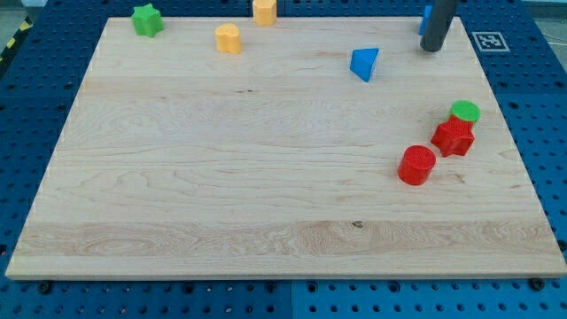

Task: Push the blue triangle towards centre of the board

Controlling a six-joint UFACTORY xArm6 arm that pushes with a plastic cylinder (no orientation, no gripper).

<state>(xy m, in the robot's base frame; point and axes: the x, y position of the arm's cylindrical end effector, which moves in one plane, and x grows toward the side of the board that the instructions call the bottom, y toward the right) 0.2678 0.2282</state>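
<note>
The blue triangle (364, 64) lies on the wooden board (266, 177), towards the view's top right of the board's middle. My rod comes down from the view's top edge, and my tip (431, 49) rests on the board up and to the right of the blue triangle, with a gap between them. A second blue block (424, 19) shows partly behind the rod at the board's top edge; its shape is hidden.
A green star-like block (147, 19) sits at the top left corner. Two yellow blocks (229, 39) (264, 11) stand near the top edge. At the right, a green cylinder (464, 111) touches a red block (454, 136), with a red cylinder (416, 165) beside it.
</note>
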